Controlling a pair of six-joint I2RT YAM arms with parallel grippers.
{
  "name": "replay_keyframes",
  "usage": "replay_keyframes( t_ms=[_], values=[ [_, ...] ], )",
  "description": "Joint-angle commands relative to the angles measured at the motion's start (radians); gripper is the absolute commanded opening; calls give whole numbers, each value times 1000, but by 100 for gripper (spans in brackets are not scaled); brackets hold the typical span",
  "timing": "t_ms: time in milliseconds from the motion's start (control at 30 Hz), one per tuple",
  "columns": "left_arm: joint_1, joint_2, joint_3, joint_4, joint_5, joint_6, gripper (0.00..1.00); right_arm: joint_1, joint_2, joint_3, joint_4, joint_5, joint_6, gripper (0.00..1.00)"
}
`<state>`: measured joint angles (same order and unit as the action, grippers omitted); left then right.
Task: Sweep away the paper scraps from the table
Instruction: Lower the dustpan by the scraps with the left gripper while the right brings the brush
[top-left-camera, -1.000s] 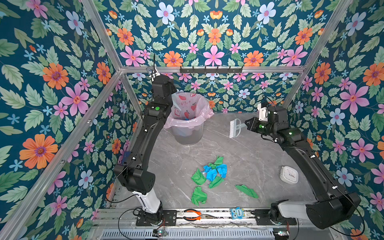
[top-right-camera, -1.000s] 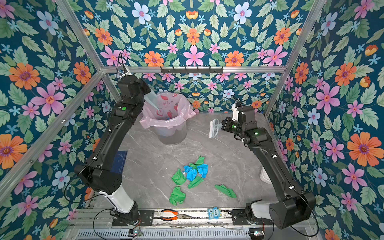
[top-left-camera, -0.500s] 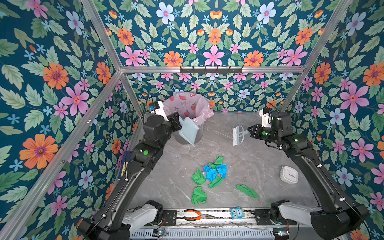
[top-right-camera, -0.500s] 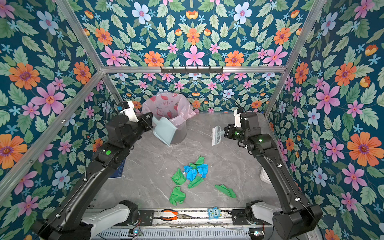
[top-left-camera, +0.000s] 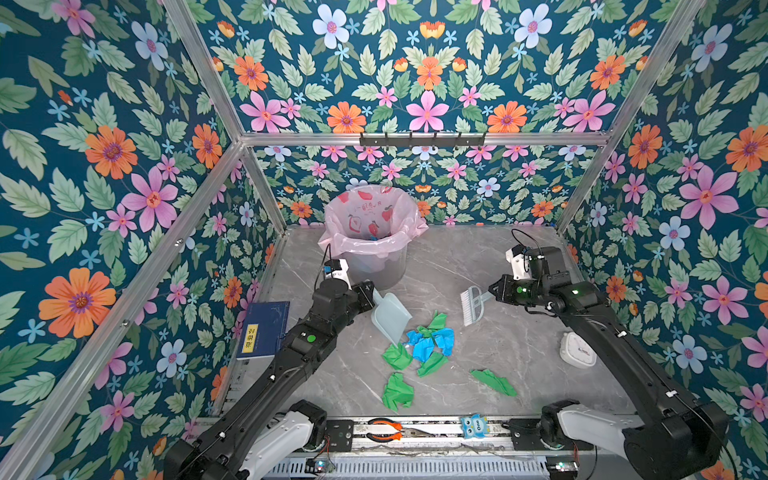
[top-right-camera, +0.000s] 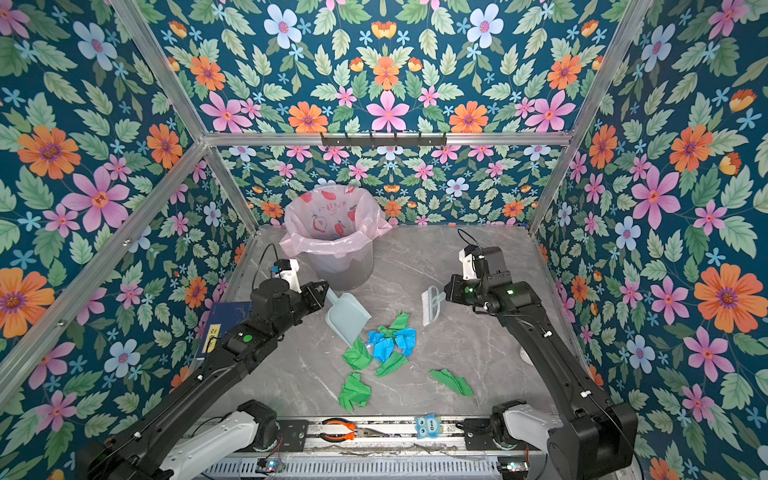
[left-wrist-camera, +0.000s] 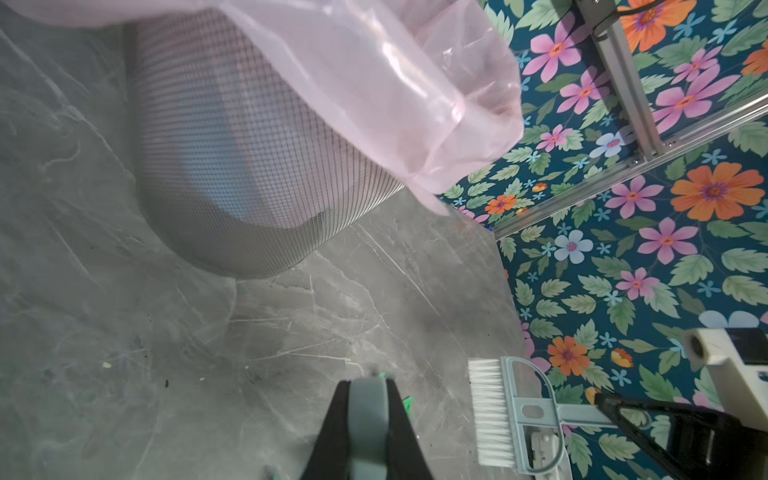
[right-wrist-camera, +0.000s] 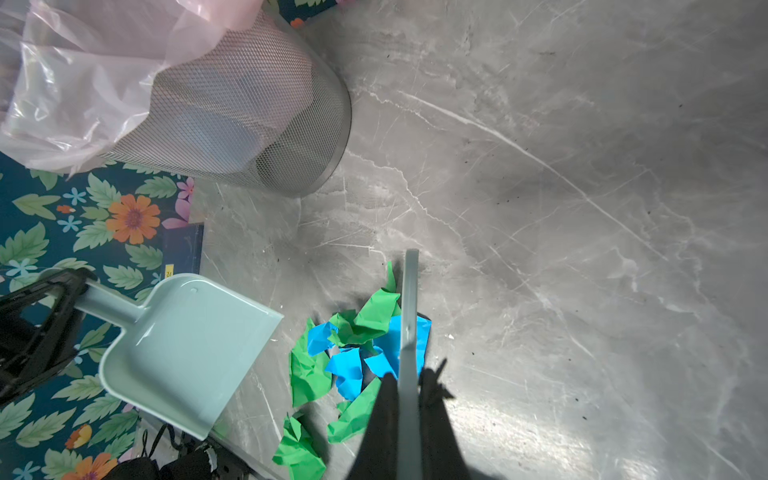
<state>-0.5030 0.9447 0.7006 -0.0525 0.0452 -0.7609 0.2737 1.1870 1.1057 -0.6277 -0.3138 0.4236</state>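
Left hand (top-left-camera: 368, 292) is pinched on the handle of the pale teal plastic dustpan (top-left-camera: 390, 318). Right hand (top-left-camera: 493, 291) is pinched on the handle of the matching white-bristled hand brush (top-left-camera: 471, 306).

On the grey marble-patterned desk (top-left-camera: 528, 345), the crumpled green and blue paper scraps (top-left-camera: 428, 343) lie near the middle. The pan is at their 10 o'clock and the brush at their 2 o'clock, both still held in the air above the desk. The wire-mesh bin with the pink liner (top-left-camera: 374, 237) stands at the desk's 11 o'clock.

I can't tell whether the pan's lip will sit flat on the desk. If it rides high, I'd expect my stroke to shove paper under it. A loose green scrap (top-left-camera: 492, 382) at the heap's 5 o'clock and a green wad (top-left-camera: 398, 390) at its 7 o'clock lie outside that stroke. Light crumpled paper may also spring sideways off the bristles.
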Motion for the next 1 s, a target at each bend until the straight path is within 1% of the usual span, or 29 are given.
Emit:
replay_keyframes(
  t_ms=[0,167,233,300,400,467,533,633,700,800,900,967],
  values=[
    [1,21,-43,115,-34,22,0,22,12,1,28,14,18,0],
    [6,52,-132,186,-67,51,0,47,4,-22,3,73,37,0],
    [13,48,-165,207,-80,67,0,57,-21,-42,12,40,27,0],
    [29,39,-201,237,-76,71,0,77,-43,-52,1,35,12,0],
    [62,39,-236,258,-56,64,0,105,-32,-34,-78,70,11,0],
    [78,31,-256,274,-46,61,0,134,-46,-46,-88,70,12,0],
    [92,29,-263,275,-40,61,0,163,-77,-57,-71,33,-5,0],
    [123,23,-264,273,-27,63,0,195,-126,-76,-14,-101,-10,0],
    [156,7,-265,270,-11,64,0,252,-138,-72,8,-123,-17,0],
    [217,-26,-266,257,22,67,0,345,-102,-62,36,-155,-28,0],
    [294,-41,-281,267,95,55,0,458,-49,-78,139,-180,-16,0],
    [326,-49,-301,283,128,42,0,538,-9,-76,199,-182,-20,0]
  ],
)
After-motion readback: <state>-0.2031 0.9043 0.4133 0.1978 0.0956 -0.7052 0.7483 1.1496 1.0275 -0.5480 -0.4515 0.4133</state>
